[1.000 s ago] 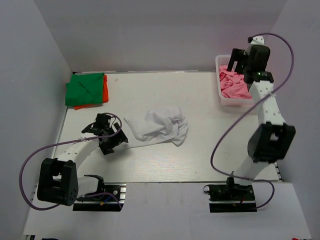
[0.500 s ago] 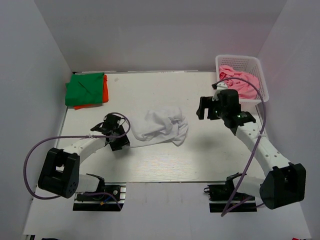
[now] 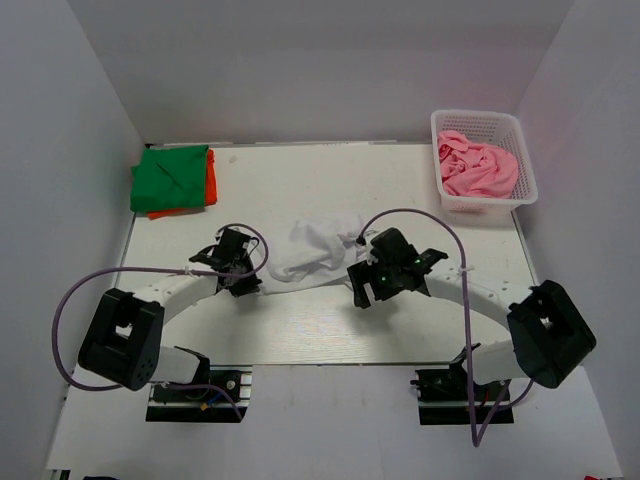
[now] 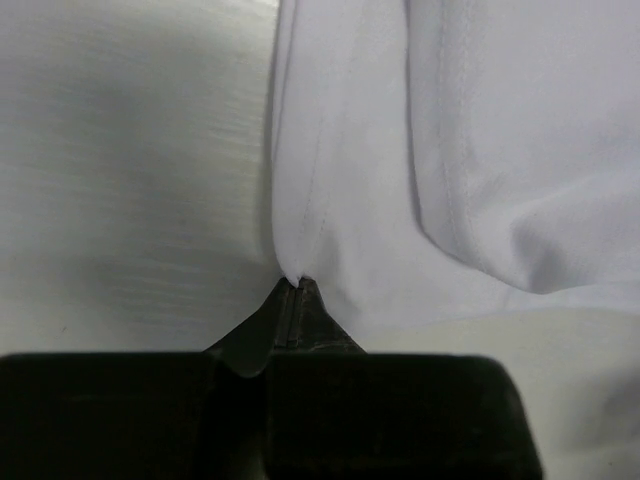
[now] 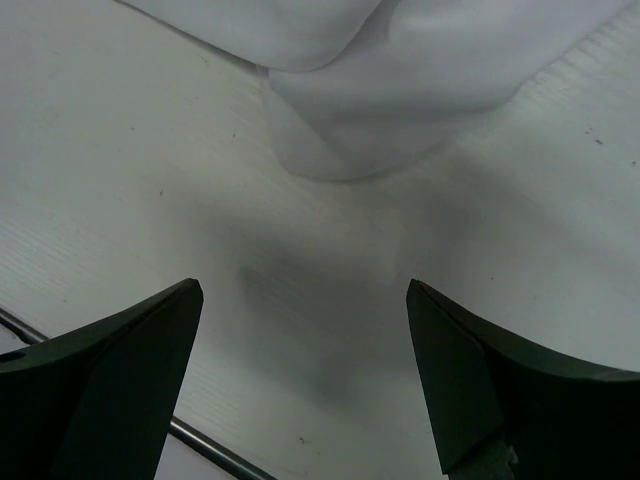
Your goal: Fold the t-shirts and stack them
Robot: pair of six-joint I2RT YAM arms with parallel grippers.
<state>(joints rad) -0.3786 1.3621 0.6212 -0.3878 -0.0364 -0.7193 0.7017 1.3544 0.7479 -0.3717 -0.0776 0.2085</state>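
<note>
A crumpled white t-shirt (image 3: 315, 250) lies in the middle of the table. My left gripper (image 3: 247, 283) is shut on its left edge; the left wrist view shows the jaws pinched together on a fold of the white t-shirt (image 4: 400, 170). My right gripper (image 3: 362, 283) stands open at the shirt's right end, low over the table. In the right wrist view its fingers are spread wide, with the cloth's rounded edge (image 5: 370, 110) just ahead and nothing between them. A folded green t-shirt (image 3: 173, 177) lies on an orange one (image 3: 210, 183) at the back left. A pink t-shirt (image 3: 478, 168) fills the basket.
The white lattice basket (image 3: 528, 183) stands at the back right corner. White walls close in the table on three sides. The table's near edge with a metal rail (image 5: 200, 440) runs just behind my right gripper.
My left gripper slid right to the shirt's edge and shut on it. My right arm swung from the basket down to the shirt's right end, staying open.
</note>
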